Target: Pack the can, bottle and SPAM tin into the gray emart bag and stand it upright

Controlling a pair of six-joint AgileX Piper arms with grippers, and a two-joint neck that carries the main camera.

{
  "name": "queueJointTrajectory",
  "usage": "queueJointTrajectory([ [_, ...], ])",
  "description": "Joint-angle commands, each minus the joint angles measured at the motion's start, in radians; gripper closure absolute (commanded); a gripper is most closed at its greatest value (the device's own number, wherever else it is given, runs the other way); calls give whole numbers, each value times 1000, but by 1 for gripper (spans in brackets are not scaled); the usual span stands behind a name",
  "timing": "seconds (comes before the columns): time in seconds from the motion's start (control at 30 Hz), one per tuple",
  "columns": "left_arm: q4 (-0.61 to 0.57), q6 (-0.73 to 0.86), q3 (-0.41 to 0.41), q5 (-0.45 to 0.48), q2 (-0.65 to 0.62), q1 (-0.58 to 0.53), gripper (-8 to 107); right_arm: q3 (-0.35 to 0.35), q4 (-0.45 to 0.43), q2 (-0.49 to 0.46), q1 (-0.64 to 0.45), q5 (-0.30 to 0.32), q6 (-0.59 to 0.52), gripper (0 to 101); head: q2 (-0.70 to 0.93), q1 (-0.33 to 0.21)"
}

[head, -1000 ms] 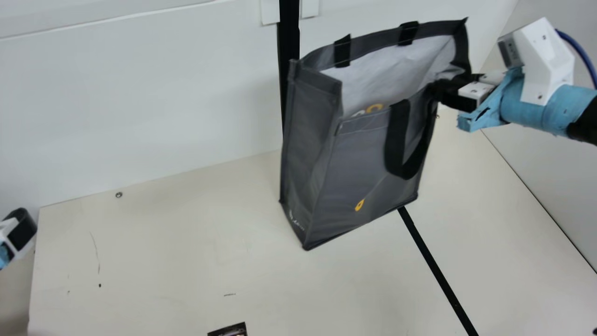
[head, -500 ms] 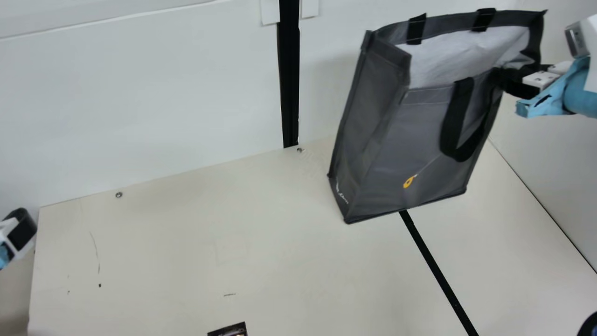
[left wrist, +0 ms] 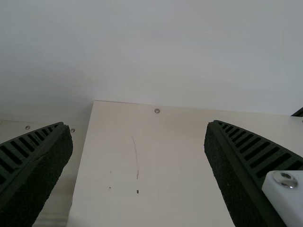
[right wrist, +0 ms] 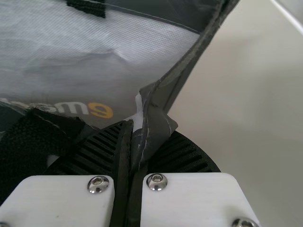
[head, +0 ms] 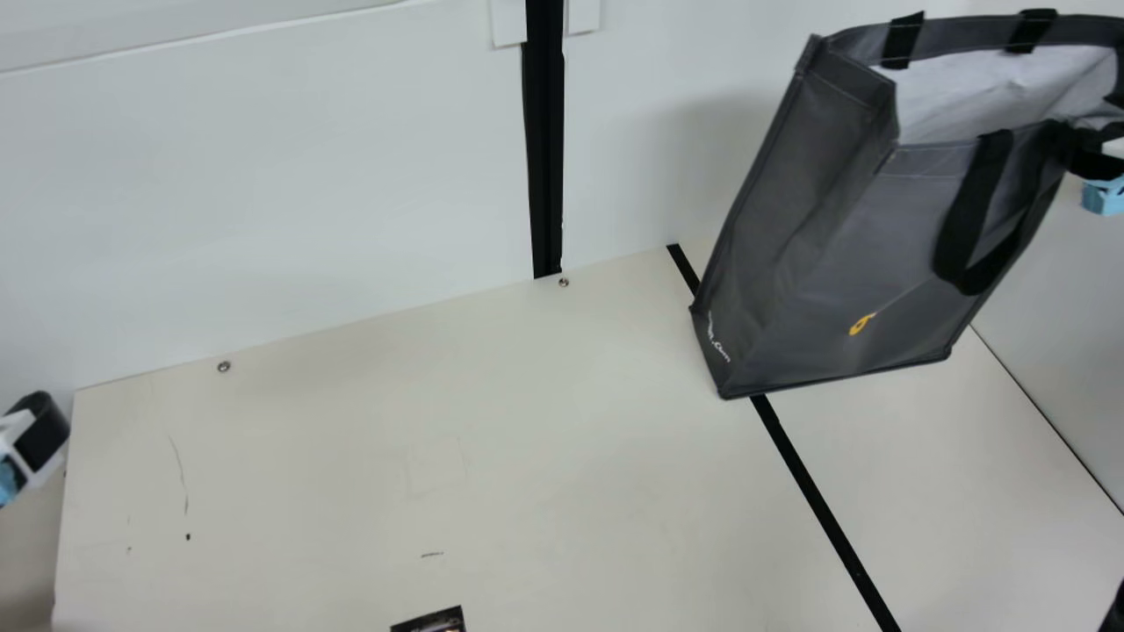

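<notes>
The gray bag (head: 922, 228) is hanging over the far right part of the cream surface (head: 351, 456), its mouth facing up and its top leaning toward the right; whether its base is touching down cannot be told. The right pincer (right wrist: 142, 142) is pinching a folded bit of the bag's rim (right wrist: 187, 61) at the right end of the mouth. The left pincer (left wrist: 137, 125) is waiting at the far left, its fingers spread and holding nothing. The bag is looking soft, its thin panels creasing near the grip while stitched edges are keeping a boxy form; it is probably handling lightly when empty, though any load inside cannot be judged. The pinched fabric is likely to be slipping or tearing little, but a one-sided hold is letting the body tilt. For standing it upright, the opposite rim or the black handle (head: 970, 206) is offering a better second hold. Beneath the bag, a dark strip (head: 817, 491) is running across the surface, and a small dark-edged object (head: 430, 621) is peeking in at the near edge, its kind unclear. Behind, a white wall (head: 263, 175) is bordering the surface, a black vertical band (head: 544, 140) dividing it.
</notes>
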Motion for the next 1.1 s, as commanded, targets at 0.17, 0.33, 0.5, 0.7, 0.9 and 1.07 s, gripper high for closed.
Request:
queueJointTrajectory([
  [0.17, 0, 0, 0, 0, 0, 0, 9, -93, -5, 54, -53, 25, 22, 101, -1, -21],
  [0.33, 0, 0, 0, 0, 0, 0, 9, -133, -2, 82, -70, 41, 39, 98, -1, -21],
  [0.5, 0, 0, 0, 0, 0, 0, 9, -155, 0, 97, -72, 49, 55, 81, -1, -21],
  [0.7, 0, 0, 0, 0, 0, 0, 9, -171, 6, 102, -65, 50, 71, 61, -1, -21],
  [0.9, 0, 0, 0, 0, 0, 0, 9, -200, 9, 102, -57, 44, 81, 41, -1, -21],
  [1.07, 0, 0, 0, 0, 0, 0, 9, -239, 15, 103, -50, 42, 87, 25, -1, -21],
])
